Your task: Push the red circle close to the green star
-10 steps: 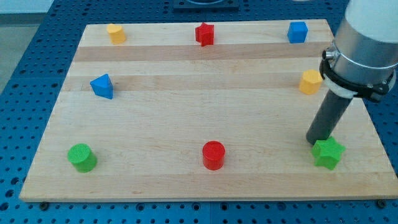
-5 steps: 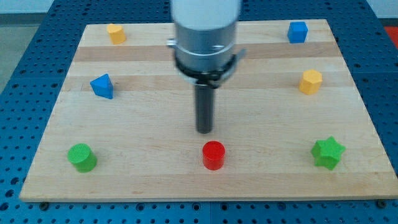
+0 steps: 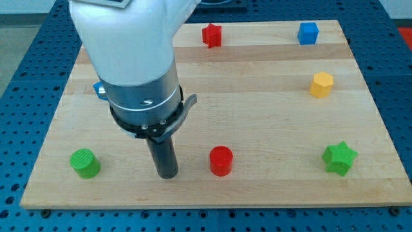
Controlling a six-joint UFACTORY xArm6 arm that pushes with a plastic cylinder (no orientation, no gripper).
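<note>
The red circle (image 3: 221, 160) stands near the board's bottom edge, at the middle. The green star (image 3: 339, 158) lies far to its right, near the bottom right corner. My tip (image 3: 168, 174) rests on the board just left of the red circle, a short gap apart, at about the same height in the view. The arm's body rises from it toward the view's top left.
A green circle (image 3: 84, 163) sits at bottom left. A red star (image 3: 212, 35) and a blue cube (image 3: 308, 33) lie along the top edge. A yellow hexagon (image 3: 321, 84) is at right. A blue block (image 3: 98, 88) is mostly hidden behind the arm.
My tip has swept from beside the green star leftward across the board, passed above the red circle, and now sits to the circle's left. No block has moved.
</note>
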